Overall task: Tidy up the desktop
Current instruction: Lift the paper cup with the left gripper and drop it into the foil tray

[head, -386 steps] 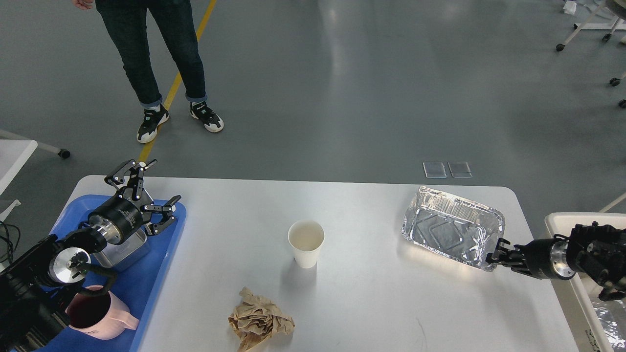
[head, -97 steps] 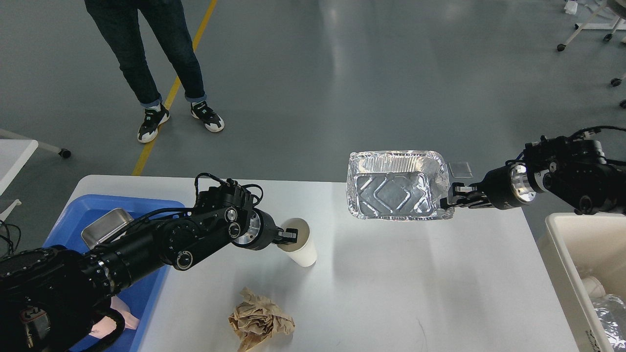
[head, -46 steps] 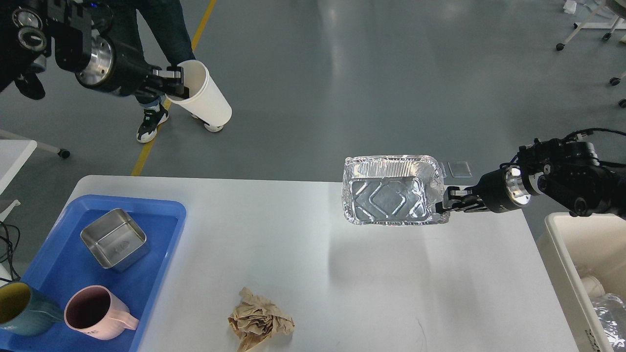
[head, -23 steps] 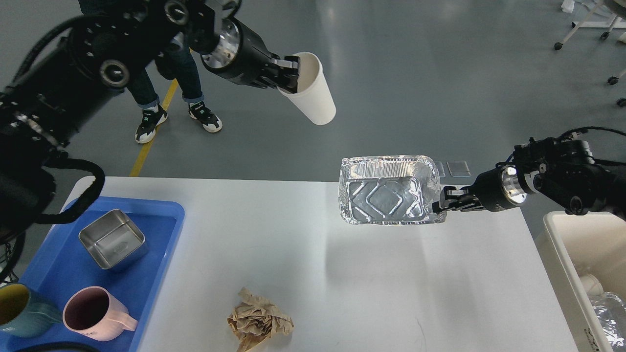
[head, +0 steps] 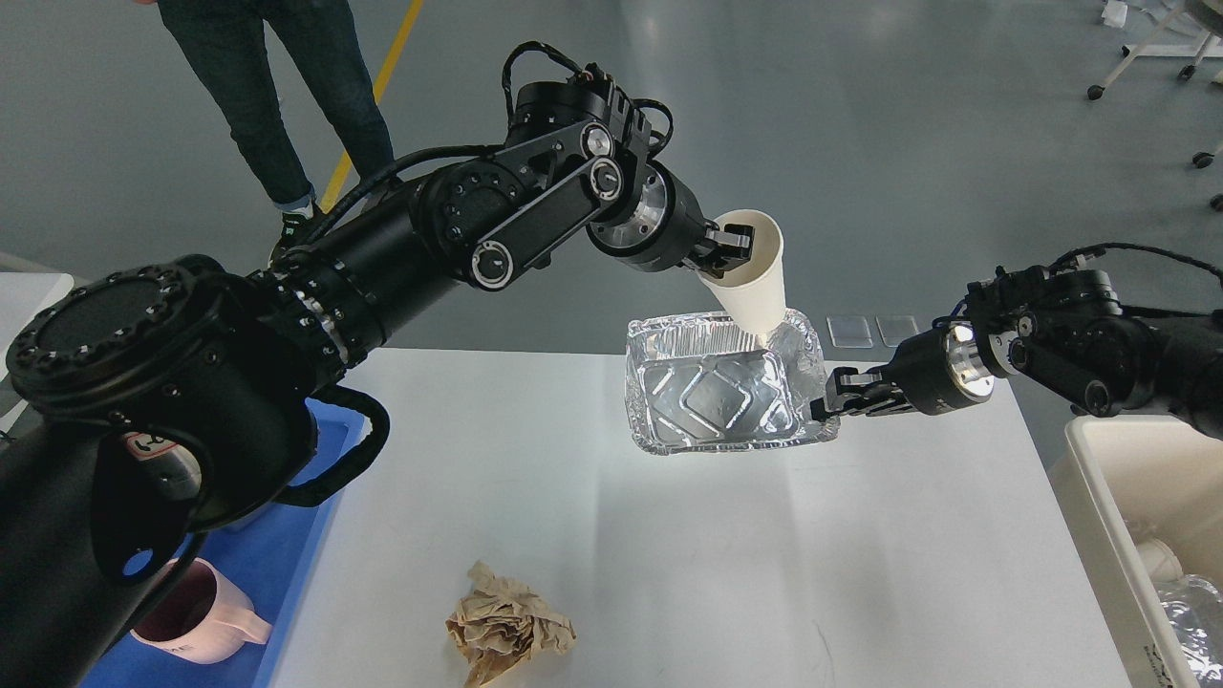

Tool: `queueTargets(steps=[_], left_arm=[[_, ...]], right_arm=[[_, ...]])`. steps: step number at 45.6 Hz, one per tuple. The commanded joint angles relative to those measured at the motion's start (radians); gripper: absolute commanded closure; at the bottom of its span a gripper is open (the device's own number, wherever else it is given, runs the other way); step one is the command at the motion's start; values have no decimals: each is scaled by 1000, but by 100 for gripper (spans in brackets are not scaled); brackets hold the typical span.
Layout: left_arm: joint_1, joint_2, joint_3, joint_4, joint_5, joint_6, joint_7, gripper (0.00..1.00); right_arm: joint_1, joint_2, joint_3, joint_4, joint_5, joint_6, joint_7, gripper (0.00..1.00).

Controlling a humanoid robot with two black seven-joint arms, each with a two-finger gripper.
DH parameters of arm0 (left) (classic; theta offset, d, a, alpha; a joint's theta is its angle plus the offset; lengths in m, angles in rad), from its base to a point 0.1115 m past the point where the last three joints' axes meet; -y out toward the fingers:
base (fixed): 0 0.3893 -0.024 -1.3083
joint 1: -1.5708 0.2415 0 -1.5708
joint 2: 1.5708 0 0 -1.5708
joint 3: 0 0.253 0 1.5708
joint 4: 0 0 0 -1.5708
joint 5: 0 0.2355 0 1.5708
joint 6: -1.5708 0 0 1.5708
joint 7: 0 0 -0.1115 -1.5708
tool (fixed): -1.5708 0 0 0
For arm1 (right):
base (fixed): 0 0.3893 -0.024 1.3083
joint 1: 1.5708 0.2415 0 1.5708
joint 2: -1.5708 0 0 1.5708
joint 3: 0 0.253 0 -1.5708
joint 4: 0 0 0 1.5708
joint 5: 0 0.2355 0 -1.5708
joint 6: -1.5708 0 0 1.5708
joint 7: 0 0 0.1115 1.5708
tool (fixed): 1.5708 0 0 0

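The left gripper (head: 731,244) has swung across from the far left and now hangs high over the middle of the desktop (head: 669,535), its fingers pinched on the rim of the white paper cup (head: 755,277). Half a second ago the cup was well off to the left of the foil tray (head: 721,397), over the floor; now its narrow bottom dips just past the tray's far rim, with the cup tilted and its mouth leaning back toward the gripper.

The right gripper (head: 829,406) stays closed on the tray's right edge, holding it in the air above the far part of the desktop. It has carried the tray a little to the left since the last look, and the tray tips so its inside faces us.

The left arm now covers much of the blue tray (head: 287,564) below and behind its gripper; the steel box and the teal mug seen there a moment ago are hidden, and only the pink mug (head: 205,616) shows at the bottom edge.

The crumpled brown paper (head: 506,635) lies where it was, on the near part of the desktop, well below both grippers. The white bin (head: 1108,497) sits beyond the desktop's right end, under the right arm.
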Motion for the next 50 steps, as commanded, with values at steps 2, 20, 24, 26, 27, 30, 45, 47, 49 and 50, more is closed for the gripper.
queueTargets(steps=[2, 20, 24, 26, 27, 30, 45, 47, 49, 50], left_arm=[[23, -2, 11, 6, 1, 1, 2, 99], [77, -5, 46, 4, 3, 2, 0, 97], [77, -5, 46, 4, 1, -1, 1, 97], [77, -5, 46, 4, 1, -2, 3, 96], [77, -5, 46, 4, 1, -4, 5, 96], [78, -6, 46, 2, 0, -11, 21, 96], [112, -6, 48, -1, -5, -27, 69, 94], [118, -6, 49, -2, -5, -22, 69, 94], [120, -6, 63, -2, -5, -16, 67, 94], [120, -6, 66, -2, -5, -14, 67, 94]], right_arm=[[5, 10, 1, 38, 1, 4, 10, 100], [17, 12, 24, 107, 14, 27, 15, 100], [17, 12, 24, 107, 14, 25, 13, 100], [19, 12, 24, 106, 14, 25, 15, 100], [19, 13, 24, 106, 14, 25, 15, 100], [19, 13, 24, 104, 14, 24, 13, 100], [19, 12, 22, 106, 14, 19, 13, 100], [20, 12, 22, 106, 14, 19, 13, 100], [20, 13, 22, 106, 14, 19, 13, 100], [19, 12, 22, 106, 14, 19, 13, 100]])
